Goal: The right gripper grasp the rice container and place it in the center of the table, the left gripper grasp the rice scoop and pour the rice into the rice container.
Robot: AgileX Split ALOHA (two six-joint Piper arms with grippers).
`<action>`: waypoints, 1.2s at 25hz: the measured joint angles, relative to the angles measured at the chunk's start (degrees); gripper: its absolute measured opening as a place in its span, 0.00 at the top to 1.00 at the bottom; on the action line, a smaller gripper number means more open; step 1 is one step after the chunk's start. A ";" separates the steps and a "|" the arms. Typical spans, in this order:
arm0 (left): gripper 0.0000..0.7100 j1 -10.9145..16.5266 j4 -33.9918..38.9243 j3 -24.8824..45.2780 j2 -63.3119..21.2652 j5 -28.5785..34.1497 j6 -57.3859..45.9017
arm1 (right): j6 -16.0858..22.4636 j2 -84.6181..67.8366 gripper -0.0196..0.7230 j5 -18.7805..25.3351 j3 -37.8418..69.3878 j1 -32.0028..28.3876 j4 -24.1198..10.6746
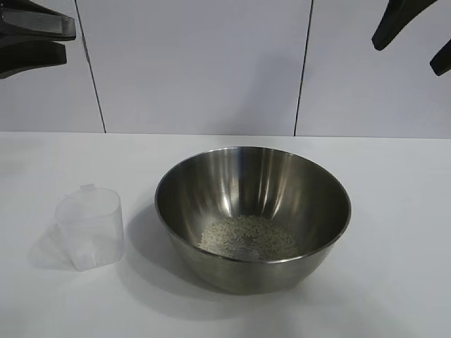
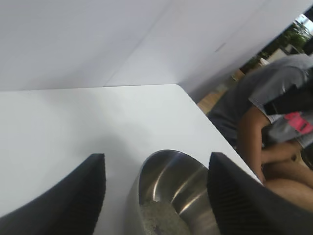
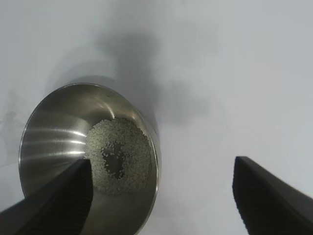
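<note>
Exterior view: the bowl (image 1: 252, 215) is seen near the middle of the table (image 1: 394, 211), with the rice (image 1: 248, 238) heaped at its bottom. The cup (image 1: 91, 229) is stood upright at the bowl's 9 o'clock, just beside it but apart, and appears emptied. The left gripper (image 1: 32, 44) is raised at 10 o'clock, the right gripper (image 1: 416, 35) at 2 o'clock, both well above the table. In the wrist views each gripper's jaws are spread wide and nothing is held; the bowl and rice are seen between the fingers of both. Judged from this layout, both the placing and the pouring look done. Nothing appears left beyond the arms being parked.
</note>
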 joint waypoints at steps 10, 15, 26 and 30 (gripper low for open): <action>0.47 0.98 15.22 -11.25 -5.84 -5.40 -18.62 | -0.13 0.00 0.24 0.00 0.00 0.00 0.49; 0.48 -0.54 43.71 -22.12 -9.78 -3.79 -42.60 | -0.13 0.00 0.24 0.06 0.00 0.00 0.92; 0.38 -19.42 66.06 -28.51 -9.51 -4.31 -66.61 | -1.08 0.00 0.24 5.57 0.00 0.00 5.47; 0.36 -21.97 68.98 -28.51 -7.40 -4.99 -72.29 | -1.07 0.00 0.24 7.38 0.00 0.08 7.14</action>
